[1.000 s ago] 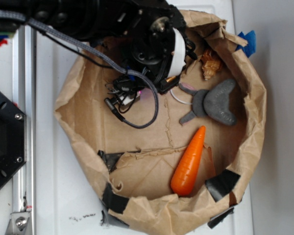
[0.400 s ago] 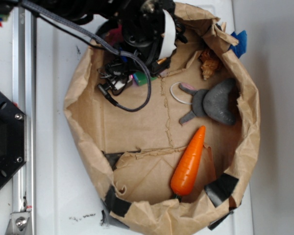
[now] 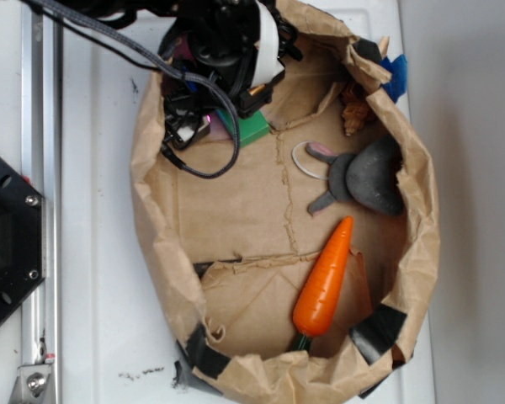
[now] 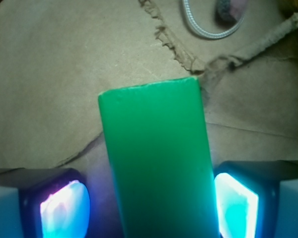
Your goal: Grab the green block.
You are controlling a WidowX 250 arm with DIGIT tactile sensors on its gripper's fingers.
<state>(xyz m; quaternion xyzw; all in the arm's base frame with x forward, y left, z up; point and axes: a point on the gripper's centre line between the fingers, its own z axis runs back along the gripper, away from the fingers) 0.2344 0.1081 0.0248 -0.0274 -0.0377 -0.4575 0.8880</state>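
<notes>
The green block (image 4: pixel 156 158) lies flat on the brown paper floor of the bag (image 3: pixel 236 210), in the upper left part of it, and in the exterior view only its lower right corner (image 3: pixel 254 128) shows from under the arm. In the wrist view it runs lengthwise between the two glowing pads (image 4: pixel 64 208) of the gripper (image 4: pixel 151 208). The right pad sits just at the block's edge; a dark gap separates the left pad from the block. The jaws are spread wider than the block and straddle it without clamping it. A torn seam in the paper runs just beyond the block's far end. Further right in the bag lie a white ring (image 3: pixel 307 160) and a grey rabbit-shaped toy (image 3: pixel 366 178), touching each other, with a small brown shell-like thing (image 3: pixel 356 114) near the rim above them. An orange carrot (image 3: pixel 324 282) lies tilted in the lower right, well apart from the block. The bag rests on a white table (image 3: pixel 93 278).
</notes>
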